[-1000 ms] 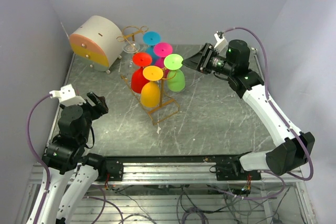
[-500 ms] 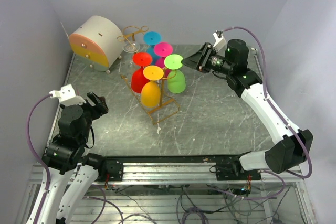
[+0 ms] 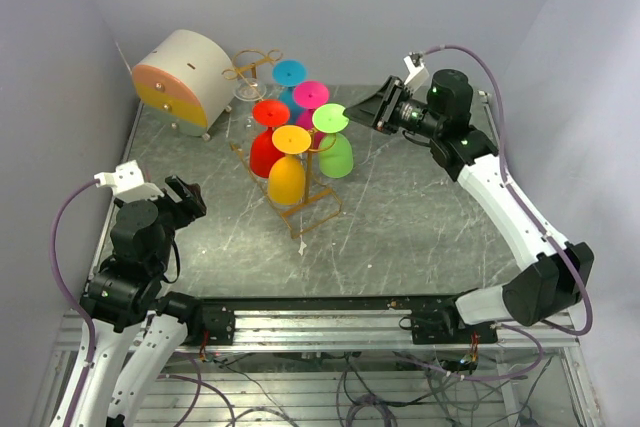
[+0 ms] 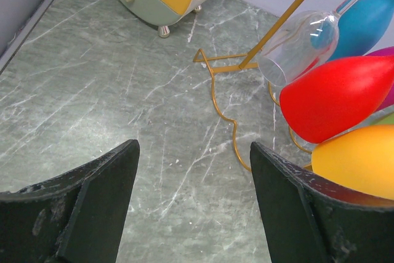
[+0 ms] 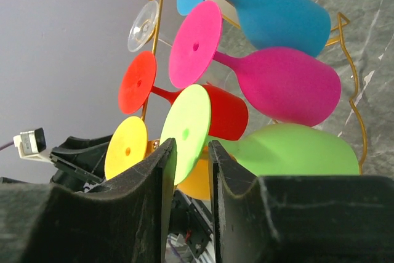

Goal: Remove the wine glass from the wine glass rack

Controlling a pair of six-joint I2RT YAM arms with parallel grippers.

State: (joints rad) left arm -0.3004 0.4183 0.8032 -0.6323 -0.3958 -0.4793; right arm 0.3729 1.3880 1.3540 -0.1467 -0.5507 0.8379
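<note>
The gold wire wine glass rack [image 3: 318, 213] stands left of mid-table with several coloured wine glasses hanging bowl-down on its rails. The green wine glass [image 3: 337, 155] hangs at the rack's right side, foot disc uppermost. My right gripper [image 3: 353, 117] is at that foot; in the right wrist view the narrowly open jaws [image 5: 189, 147] straddle the lower edge of the green disc [image 5: 188, 124], with a gap still showing on the right. My left gripper [image 3: 190, 197] is wide open and empty [image 4: 194, 149] over bare table, left of the rack [image 4: 215, 100].
Red [image 3: 265, 152], yellow [image 3: 287, 179], pink [image 3: 310, 95], blue [image 3: 289, 72] and clear [image 3: 246, 90] glasses also hang on the rack, close to the green one. A round white-and-orange drawer box [image 3: 185, 77] stands at the back left. Walls enclose the table.
My right gripper has moved left and slightly up, bringing its fingertips onto the green glass's foot disc. The left arm and the glasses have not moved.
</note>
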